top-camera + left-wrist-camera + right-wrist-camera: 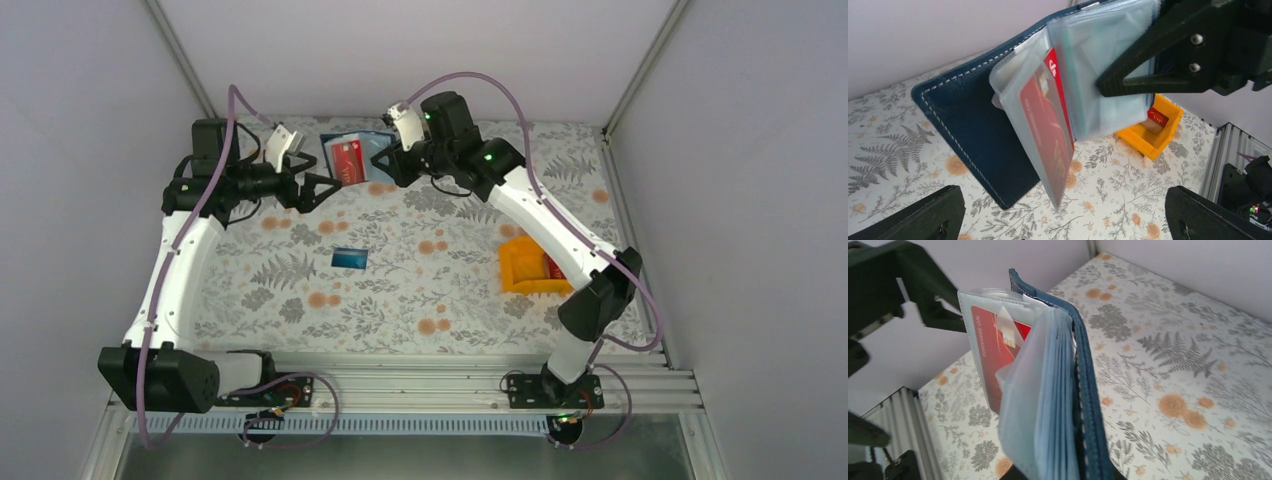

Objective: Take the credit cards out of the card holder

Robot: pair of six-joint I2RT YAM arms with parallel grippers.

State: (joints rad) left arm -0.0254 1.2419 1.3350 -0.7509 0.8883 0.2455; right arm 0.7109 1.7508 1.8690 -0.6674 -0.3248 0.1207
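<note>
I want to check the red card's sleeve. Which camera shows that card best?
The left wrist view: the red rectangular plastic card is large and central, inside a clear sleeve of the open navy stitched card holder. The right wrist view shows its face partly hidden by other sleeves; the top external view shows it tiny.

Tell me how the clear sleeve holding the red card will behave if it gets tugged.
Probably floppy: the sleeve hangs fanned out from the card holder, so a tug likely swings it rather than freeing the red card. Its glossy plastic looks slippery. The card itself seems stiff, lying flat inside.
</note>
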